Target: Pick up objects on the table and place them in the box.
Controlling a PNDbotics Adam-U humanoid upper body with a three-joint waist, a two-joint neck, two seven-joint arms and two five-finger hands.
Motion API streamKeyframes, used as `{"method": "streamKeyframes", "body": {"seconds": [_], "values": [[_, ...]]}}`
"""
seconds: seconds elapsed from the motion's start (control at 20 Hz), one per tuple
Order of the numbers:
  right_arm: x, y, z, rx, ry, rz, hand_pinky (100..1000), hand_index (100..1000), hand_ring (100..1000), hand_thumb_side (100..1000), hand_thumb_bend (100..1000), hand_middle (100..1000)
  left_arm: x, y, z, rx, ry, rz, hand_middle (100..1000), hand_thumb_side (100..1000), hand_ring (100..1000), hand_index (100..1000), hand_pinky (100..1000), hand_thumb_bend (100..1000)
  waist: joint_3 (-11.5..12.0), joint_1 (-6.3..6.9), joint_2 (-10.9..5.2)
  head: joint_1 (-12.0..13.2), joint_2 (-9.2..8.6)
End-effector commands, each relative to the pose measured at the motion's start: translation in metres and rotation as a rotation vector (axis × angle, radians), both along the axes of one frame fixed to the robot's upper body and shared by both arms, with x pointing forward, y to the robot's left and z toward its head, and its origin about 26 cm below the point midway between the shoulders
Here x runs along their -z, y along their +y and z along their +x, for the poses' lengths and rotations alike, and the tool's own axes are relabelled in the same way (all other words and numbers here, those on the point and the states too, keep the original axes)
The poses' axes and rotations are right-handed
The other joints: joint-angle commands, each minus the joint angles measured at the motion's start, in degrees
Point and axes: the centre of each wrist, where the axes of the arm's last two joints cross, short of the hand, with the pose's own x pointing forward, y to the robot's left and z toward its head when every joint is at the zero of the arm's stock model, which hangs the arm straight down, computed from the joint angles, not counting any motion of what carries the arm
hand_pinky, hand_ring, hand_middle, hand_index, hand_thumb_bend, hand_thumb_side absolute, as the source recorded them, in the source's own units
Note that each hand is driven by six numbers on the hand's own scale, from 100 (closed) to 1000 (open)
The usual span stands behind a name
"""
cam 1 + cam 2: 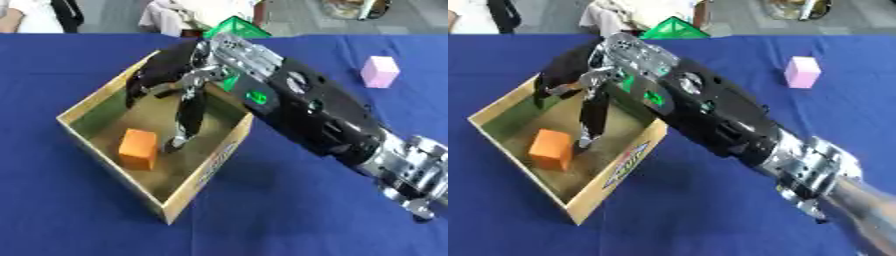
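reaching in from the near right, across the blue tablecloth (289,210), and hanging over the cardboard box (206,172) with the right hand (175,75) directly above its open top. one finger pointing down into the box, the others reaching left over it, spread and relaxed, pinching nothing; one fingertip ending just right of the orange block (138,148), though touching or just clear of it cannot be told.

sitting on the box floor, that orange block, towards the near left wall, upright and free of the hand — looking, by its place, like an object already dropped in, which would explain the slack, spread fingers: a release posture rather than a grasp.

lying askew on the cloth, the box, one corner pointing near, so the forearm is crossing its right wall to get the hand over the middle instead of the rim.

waiting outside the box: a pink cube (802,71) well apart to the far right, and a green pyramid-like shape (674,29) at the far edge, just behind the hand and partly hidden by it. judging by the cube, only partway through the task, with one thing left on the table.

likely needing next a lift clear of the walls before swinging right; risking a snag of that hanging finger on the right wall and a drag of the light box.

not showing anywhere, the left hand.
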Motion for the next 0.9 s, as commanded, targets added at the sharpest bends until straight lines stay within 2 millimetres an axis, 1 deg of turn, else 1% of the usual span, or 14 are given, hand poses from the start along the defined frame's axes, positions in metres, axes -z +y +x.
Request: {"method": "streamKeyframes", "body": {"seconds": [0.05,0.2,0.35,0.5,0.7,0.8,0.9], "values": [[-0.026,-0.011,-0.01,-0.006,-0.075,0.065,799,918,910,529,460,883,-0.007,0.001,-0.003,0.0,-0.023,0.012,715,954,735,873,836,586,-0.1,0.27,-0.97,0.4,-0.54],[-0.051,-0.027,-0.024,-0.022,-0.121,0.187,788,908,892,558,405,867,-0.006,0.002,-0.003,-0.006,-0.023,0.011,715,954,734,873,836,587,-0.4,0.22,-1.03,0.6,-0.42],[-0.079,-0.052,-0.043,-0.016,-0.173,0.314,785,905,884,569,383,861,-0.005,0.004,-0.004,-0.016,-0.022,0.011,715,954,734,873,836,587,-0.8,0.17,-1.01,1.0,-0.35],[-0.098,-0.078,-0.057,0.024,-0.216,0.397,784,902,881,578,368,858,-0.006,0.005,-0.004,-0.023,-0.024,0.013,715,954,734,873,837,586,-1.2,0.13,-0.95,1.5,-0.46],[-0.112,-0.115,-0.071,0.117,-0.282,0.463,787,903,882,579,372,859,-0.006,0.007,-0.005,-0.036,-0.025,0.018,715,955,733,872,837,585,-1.7,0.14,-0.71,2.2,-0.58],[-0.114,-0.135,-0.073,0.186,-0.312,0.484,790,908,885,597,372,860,-0.006,0.009,-0.005,-0.043,-0.026,0.02,715,955,733,872,837,585,-1.9,0.13,-0.55,2.6,-0.7],[-0.111,-0.158,-0.071,0.279,-0.327,0.484,794,914,887,600,379,860,-0.006,0.009,-0.005,-0.048,-0.028,0.02,715,956,733,872,837,585,-2.0,0.05,-0.36,2.9,-0.92]]}}
